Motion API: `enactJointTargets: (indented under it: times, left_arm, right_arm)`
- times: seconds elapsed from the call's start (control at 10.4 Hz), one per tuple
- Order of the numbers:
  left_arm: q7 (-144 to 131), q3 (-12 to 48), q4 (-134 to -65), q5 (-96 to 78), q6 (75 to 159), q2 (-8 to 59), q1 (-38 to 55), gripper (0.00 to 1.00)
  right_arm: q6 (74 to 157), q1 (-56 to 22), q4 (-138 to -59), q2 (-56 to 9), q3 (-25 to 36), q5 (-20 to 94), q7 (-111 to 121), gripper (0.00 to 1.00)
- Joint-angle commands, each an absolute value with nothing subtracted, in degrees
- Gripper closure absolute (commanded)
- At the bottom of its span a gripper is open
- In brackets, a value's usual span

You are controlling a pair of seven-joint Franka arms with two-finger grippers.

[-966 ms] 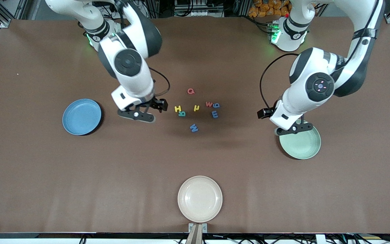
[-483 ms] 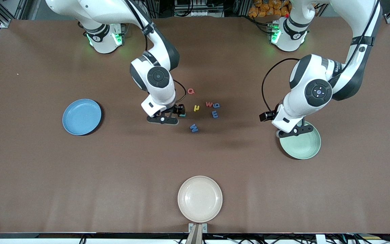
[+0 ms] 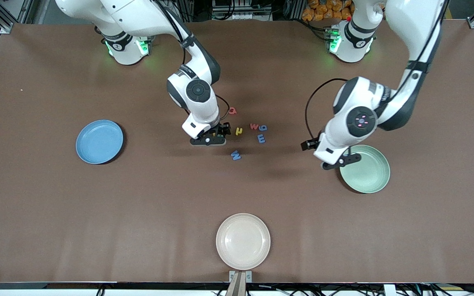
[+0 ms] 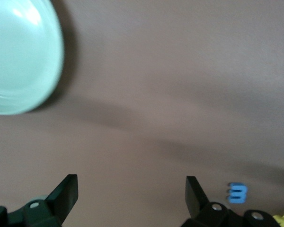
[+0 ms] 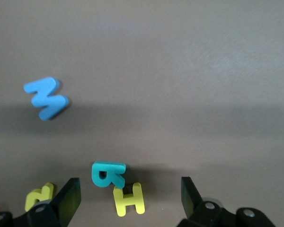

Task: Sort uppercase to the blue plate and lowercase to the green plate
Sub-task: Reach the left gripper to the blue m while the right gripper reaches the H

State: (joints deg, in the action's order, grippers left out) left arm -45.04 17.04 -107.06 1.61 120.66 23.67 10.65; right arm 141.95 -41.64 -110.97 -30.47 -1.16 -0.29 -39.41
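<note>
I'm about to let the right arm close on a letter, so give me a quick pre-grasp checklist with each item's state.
1. Right gripper open over the yellow foam H and teal-green foam R: ok.
2. One letter alone between the fingers: not ok, H and R touch.
3. Round sky-blue plastic plate holds no letters: ok.
4. Left gripper open, over bare table beside the round mint-green plastic plate: ok.
5. Blue foam W apart from the pair: ok.
</note>
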Motion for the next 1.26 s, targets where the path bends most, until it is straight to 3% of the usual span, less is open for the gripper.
enactJointTargets:
  times: [0.0,0.1,0.68,1.16]
  left_arm:
    - [-56.91,17.05,-104.78,3.08,124.18,27.76,14.05,0.0]
    - [-59.65,17.05,-104.33,2.99,124.19,28.21,14.76,0.0]
    - [-69.86,16.88,-98.97,7.47,126.38,37.86,23.19,0.0]
    - [-71.02,16.7,-98.61,7.47,130.15,39.73,26.45,0.0]
  right_arm:
    - [148.58,-42.36,-115.2,-30.5,-1.14,-0.88,-33.6,0.14]
    - [151.58,-42.45,-116.62,-30.76,-1.14,-0.88,-33.31,0.15]
    - [151.79,-42.63,-116.89,-31.29,-2.46,-0.7,-32.26,0.22]
    - [151.79,-42.54,-117.95,-31.02,-2.55,-0.7,-30.59,0.23]
